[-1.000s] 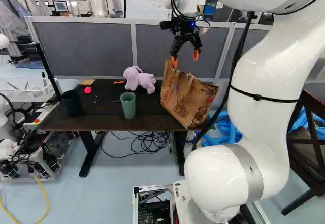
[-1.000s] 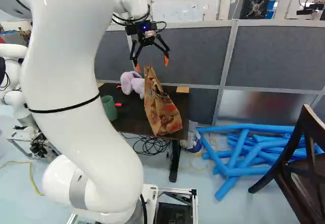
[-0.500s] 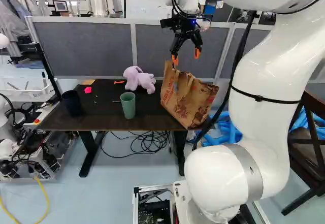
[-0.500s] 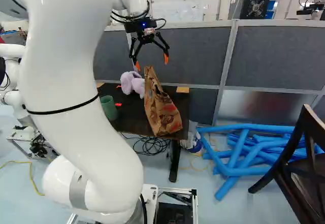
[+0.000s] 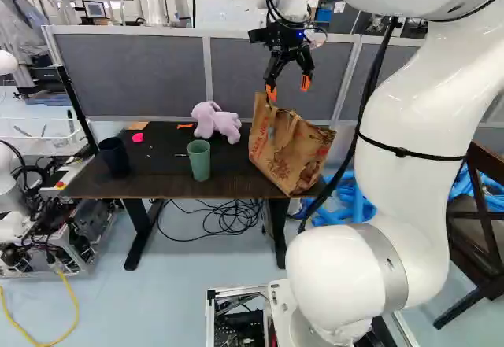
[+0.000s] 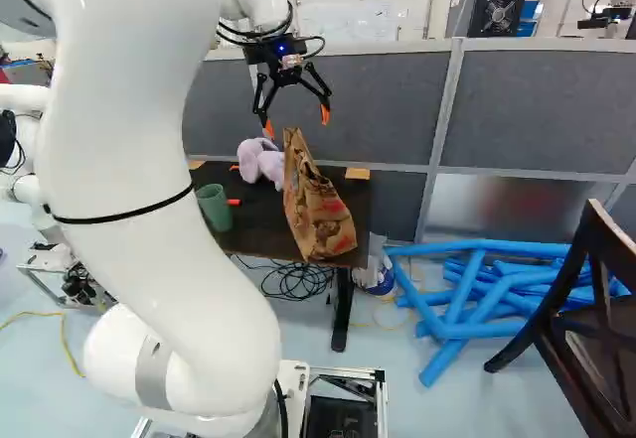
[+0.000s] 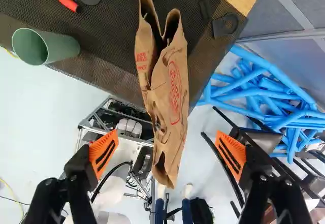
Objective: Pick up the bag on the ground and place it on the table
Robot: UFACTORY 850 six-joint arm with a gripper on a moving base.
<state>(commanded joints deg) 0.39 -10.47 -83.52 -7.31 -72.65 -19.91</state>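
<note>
Well, bag (image 6: 318, 219) at table's edge (image 5: 173, 195), jaws (image 6: 296, 123) apart

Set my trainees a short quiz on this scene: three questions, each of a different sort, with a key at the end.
1. True or false: the gripper is open.

2. Which of these stands on the table?
a) green cup
b) chair
c) kettle

3. Order these from left to right as the left base view shows them: paper bag, dark cup, plush toy.

Key: 1 true; 2 a; 3 dark cup, plush toy, paper bag.
</note>
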